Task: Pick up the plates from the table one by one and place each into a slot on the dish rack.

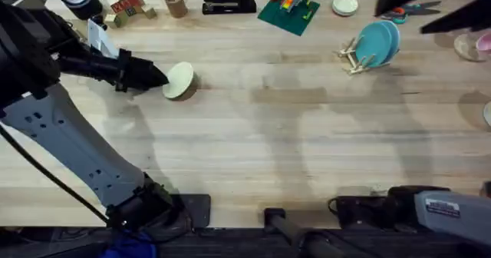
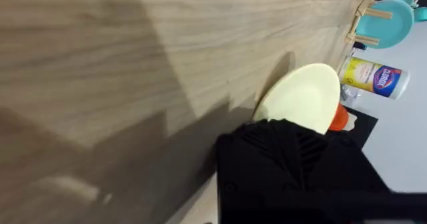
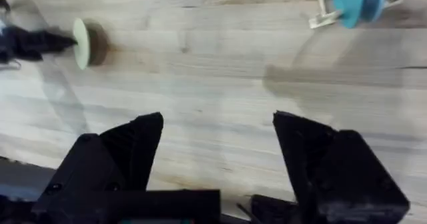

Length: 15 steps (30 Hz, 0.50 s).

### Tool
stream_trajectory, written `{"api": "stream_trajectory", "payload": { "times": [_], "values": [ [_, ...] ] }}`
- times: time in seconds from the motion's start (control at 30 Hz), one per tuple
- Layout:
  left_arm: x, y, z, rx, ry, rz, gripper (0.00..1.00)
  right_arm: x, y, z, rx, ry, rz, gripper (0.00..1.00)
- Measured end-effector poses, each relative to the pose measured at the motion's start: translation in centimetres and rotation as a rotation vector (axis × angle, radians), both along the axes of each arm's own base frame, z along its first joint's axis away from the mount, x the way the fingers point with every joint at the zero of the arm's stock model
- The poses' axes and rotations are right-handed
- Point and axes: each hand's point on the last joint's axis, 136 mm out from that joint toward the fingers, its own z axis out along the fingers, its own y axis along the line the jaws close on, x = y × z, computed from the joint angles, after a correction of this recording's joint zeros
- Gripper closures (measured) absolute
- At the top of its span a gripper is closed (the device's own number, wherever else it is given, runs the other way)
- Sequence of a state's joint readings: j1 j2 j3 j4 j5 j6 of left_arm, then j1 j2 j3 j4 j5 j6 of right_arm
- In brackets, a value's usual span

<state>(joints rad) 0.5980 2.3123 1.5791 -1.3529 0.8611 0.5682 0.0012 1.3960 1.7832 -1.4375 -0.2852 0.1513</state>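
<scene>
The left gripper (image 1: 163,79) has its jaws shut on the cream plate (image 1: 180,81), tipped up on edge. The dish rack (image 1: 354,57) stands far off toward the right arm's side. The right gripper (image 3: 217,134) hangs with jaws wide open, holding nothing.

Two arms at work over a butcher-block table (image 3: 220,111)

The right gripper (image 3: 217,151) hangs above bare wood, its black fingers (image 3: 133,141) spread wide apart. Well beyond it, the left gripper (image 3: 63,43) clasps the edge of a pale cream plate (image 3: 81,35), tilted up off the wood. Far off, two teal plates (image 3: 357,1) stand upright in the wooden dish rack (image 3: 325,16).
</scene>
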Motion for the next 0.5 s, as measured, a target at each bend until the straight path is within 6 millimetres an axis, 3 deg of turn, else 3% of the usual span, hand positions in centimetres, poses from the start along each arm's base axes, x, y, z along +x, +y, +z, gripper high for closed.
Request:
{"api": "stream_trajectory", "payload": {
  "times": [0.2, 0.5],
  "values": [
    [0.0, 0.0, 0.0, 0.000, 0.000, 0.000, 0.961, 3.1, 3.2, -1.4, 0.051, 0.025, 0.006, 0.007],
    [0.0, 0.0, 0.0, 0.000, 0.000, 0.000, 0.961, 6.5, 10.8, -4.1, 0.107, 0.048, 0.101, 0.007]
  ]
}}
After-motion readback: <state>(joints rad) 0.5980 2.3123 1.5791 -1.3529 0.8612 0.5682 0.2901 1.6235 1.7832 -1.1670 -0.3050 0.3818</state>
